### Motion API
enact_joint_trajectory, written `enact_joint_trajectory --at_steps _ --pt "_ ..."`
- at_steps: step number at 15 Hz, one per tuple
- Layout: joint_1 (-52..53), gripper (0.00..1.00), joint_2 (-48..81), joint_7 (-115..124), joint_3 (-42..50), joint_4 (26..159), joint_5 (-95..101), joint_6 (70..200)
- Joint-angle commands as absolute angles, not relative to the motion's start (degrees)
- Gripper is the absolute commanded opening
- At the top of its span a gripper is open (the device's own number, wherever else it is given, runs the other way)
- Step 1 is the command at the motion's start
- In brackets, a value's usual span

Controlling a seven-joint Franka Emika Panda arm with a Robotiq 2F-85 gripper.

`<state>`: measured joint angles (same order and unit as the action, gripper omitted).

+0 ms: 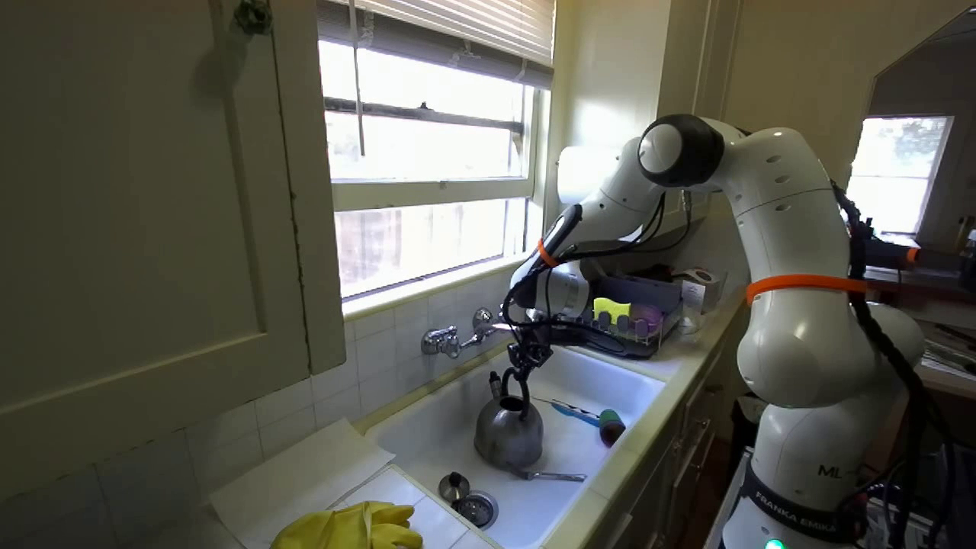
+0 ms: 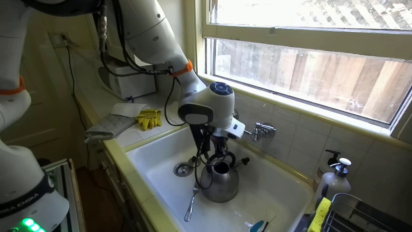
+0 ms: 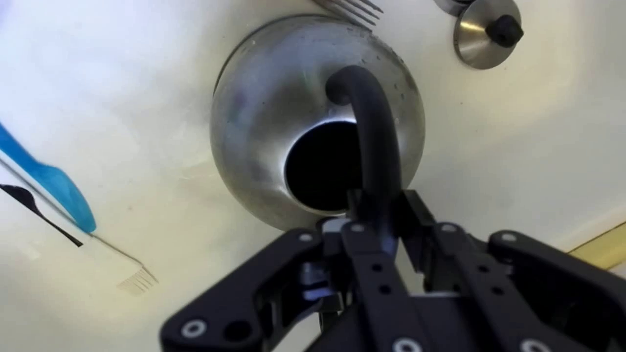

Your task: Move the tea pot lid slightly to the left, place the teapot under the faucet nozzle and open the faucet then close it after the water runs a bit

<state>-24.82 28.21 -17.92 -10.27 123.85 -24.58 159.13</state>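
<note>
My gripper [image 3: 379,208] is shut on the dark arched handle of the teapot [image 3: 264,122], with a finger on each side of it. The grey teapot stands upright and lidless in the sink [image 1: 572,509] in both exterior views; whether its base touches the sink floor I cannot tell. Near the drain lies the tea pot lid [image 1: 454,486], a small metal disc with a black knob, apart from the teapot in the wrist view. Chrome handles of the faucet [image 2: 264,131] show on the tiled wall behind the wrist. The arm hides part of the faucet nozzle in both exterior views.
A fork [image 2: 192,203] lies close against the teapot's base. Toward the rack end of the sink are a blue utensil [image 1: 577,414] and a green-topped item [image 1: 611,427]. A dish rack [image 1: 637,328], soap bottles [image 2: 336,183] and yellow gloves [image 2: 148,118] stand or lie around the basin.
</note>
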Motion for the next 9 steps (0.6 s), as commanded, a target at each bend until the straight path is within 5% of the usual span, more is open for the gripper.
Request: enact_joint_trajectory --at_steps 1,9 --pt "-22.8 0.05 25.4 -12.5 -8.3 126.0 -26.7 158.9" --pt "-18.1 0.05 27.4 -3.3 -4.9 124.7 -25.6 163.6"
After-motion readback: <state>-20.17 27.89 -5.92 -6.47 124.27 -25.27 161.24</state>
